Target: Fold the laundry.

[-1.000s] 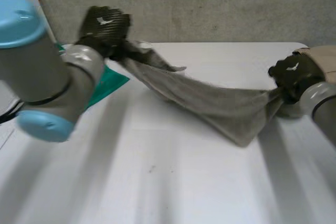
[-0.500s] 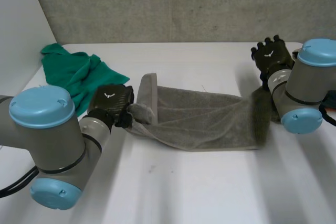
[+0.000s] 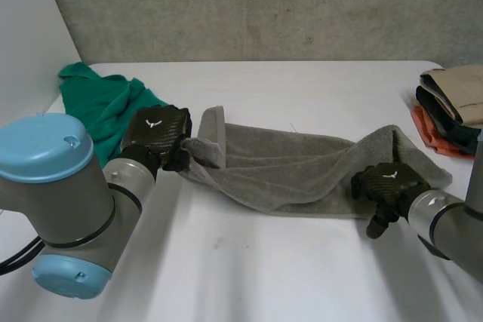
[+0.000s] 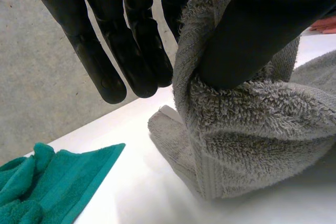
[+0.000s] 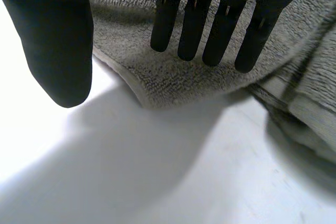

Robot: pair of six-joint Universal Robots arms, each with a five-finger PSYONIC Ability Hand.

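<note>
One grey towel (image 3: 294,167) lies rumpled in a long band across the middle of the white table (image 3: 249,262), its left end bunched and one corner there turned up. The left hand (image 3: 157,135) is at that left end. In the left wrist view its thumb (image 4: 252,30) is pushed into a thick fold of the towel, which wraps under the thumb and rises between it and the nearest finger, so the cloth is nipped there. The other fingers (image 4: 131,40) are straight, close together and clear of the cloth. The right hand (image 3: 389,182) is at the towel's right end, on the near edge by the corner. In the right wrist view its fingers (image 5: 210,9) are straight and side by side above the towel's hem, and its thumb (image 5: 52,35) is held well apart over bare table, holding nothing. Whether the fingertips touch the cloth cannot be told. One green cloth (image 3: 106,103) lies crumpled at the far left of the table, near the left hand and apart from the towel. One pile of folded clothes (image 3: 453,107) sits at the far right edge, tan on top, dark below, orange at the bottom.
</note>
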